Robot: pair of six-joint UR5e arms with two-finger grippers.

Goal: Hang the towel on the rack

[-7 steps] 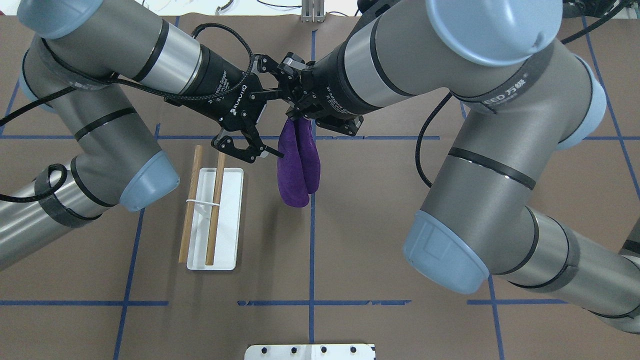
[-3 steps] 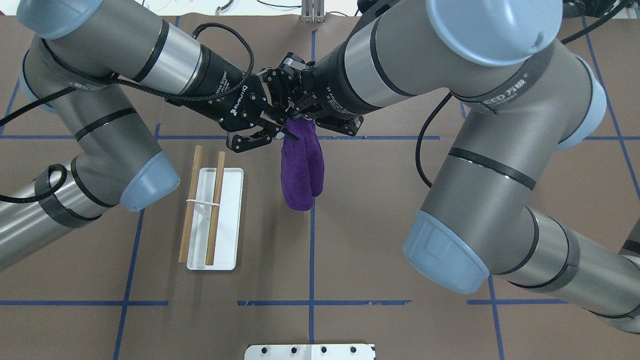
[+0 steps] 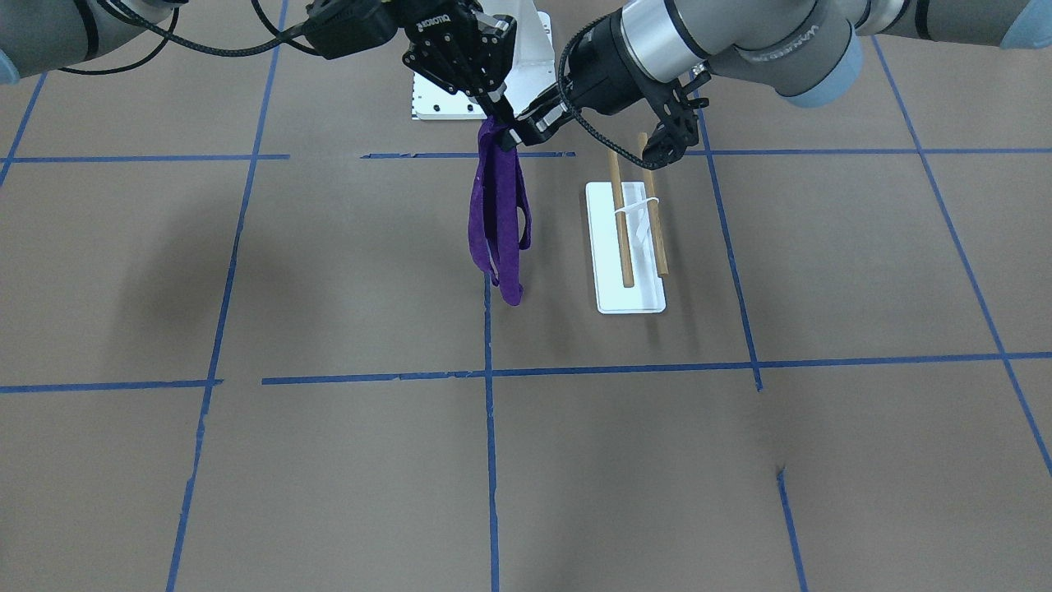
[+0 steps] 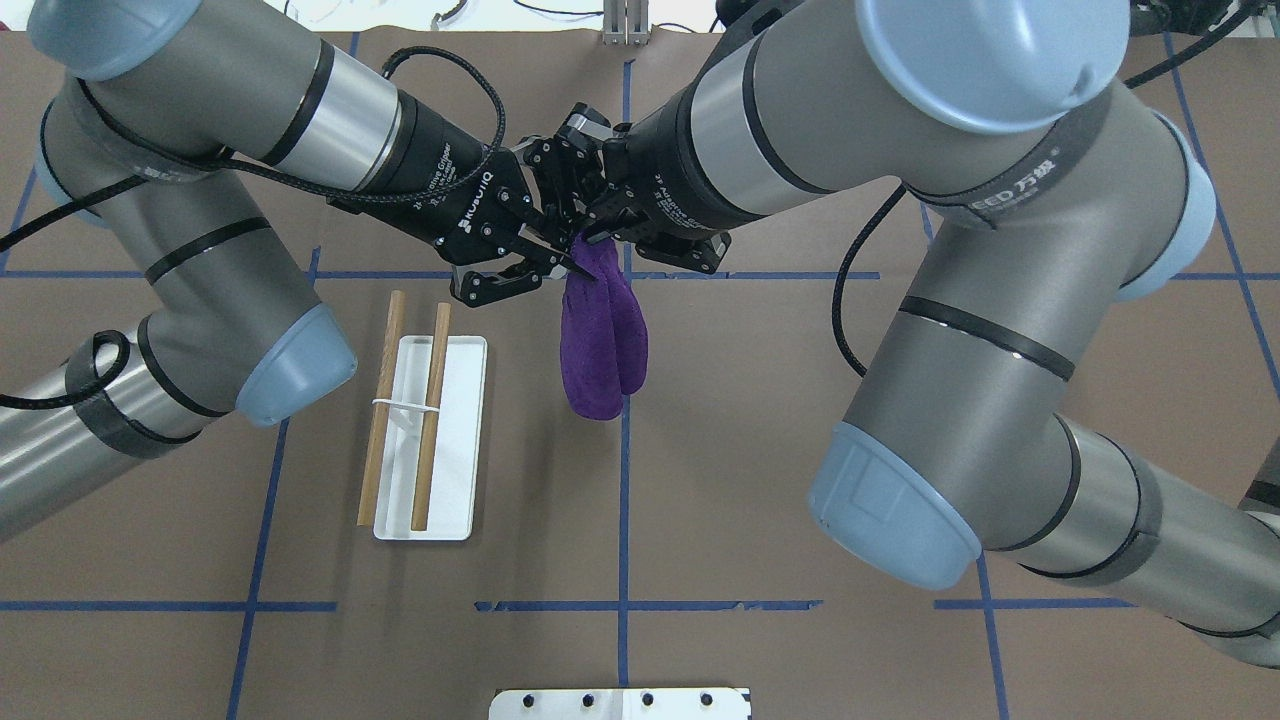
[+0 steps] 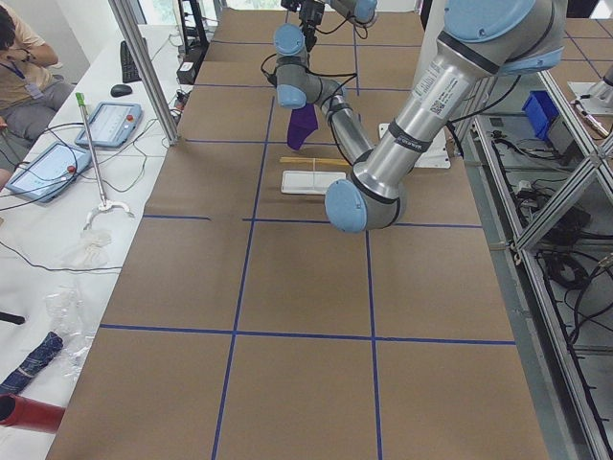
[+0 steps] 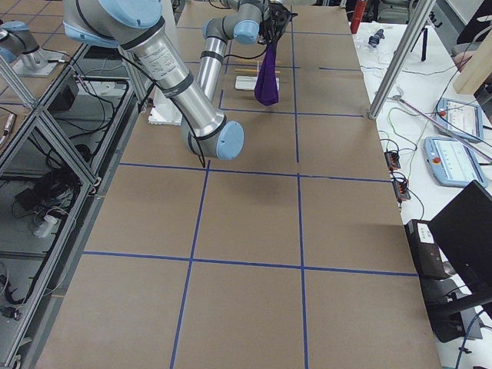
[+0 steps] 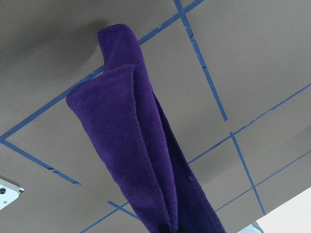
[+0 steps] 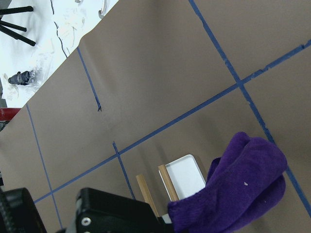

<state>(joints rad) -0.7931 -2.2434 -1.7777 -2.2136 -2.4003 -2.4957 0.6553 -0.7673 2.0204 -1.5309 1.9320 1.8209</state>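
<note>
The towel [image 4: 600, 340], a deep purple strip folded double, hangs in the air from both grippers, above the table's middle. It also shows in the front view [image 3: 497, 214], the left wrist view [image 7: 136, 145] and the right wrist view [image 8: 238, 194]. My right gripper [image 4: 588, 235] is shut on the towel's top. My left gripper [image 4: 585, 268] meets it from the left and is shut on the same top end [image 3: 508, 138]. The rack [image 4: 450, 440], a white base with two wooden dowels [image 4: 432, 415] raised side by side above it, stands on the table left of the towel.
Blue tape lines [image 4: 622, 520] mark a grid on the brown table. A white bolted plate [image 4: 620, 703] sits at the table's near edge. An operator [image 5: 14, 57] sits beyond the table's far side in the exterior left view.
My left gripper was wide open to the left of the towel; it has closed on the towel's top. The towel swung slightly right. The right arm held still.
</note>
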